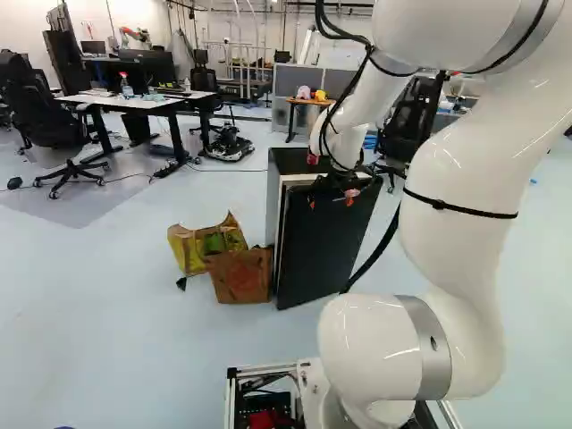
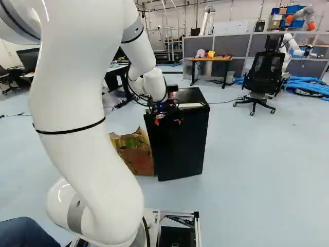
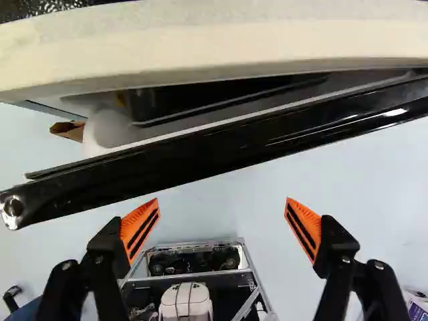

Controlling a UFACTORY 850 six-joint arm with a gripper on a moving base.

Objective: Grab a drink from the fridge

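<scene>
We have the gripper (image 3: 222, 201) spread wide just outside the door (image 3: 214, 150) of the fridge (image 2: 192, 94), which stands ajar, likely so we can swing it further and reach a drink we cannot see, presumably inside.

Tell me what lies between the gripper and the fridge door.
No object: in the wrist view, only floor shows between the gripper and the door.
</scene>
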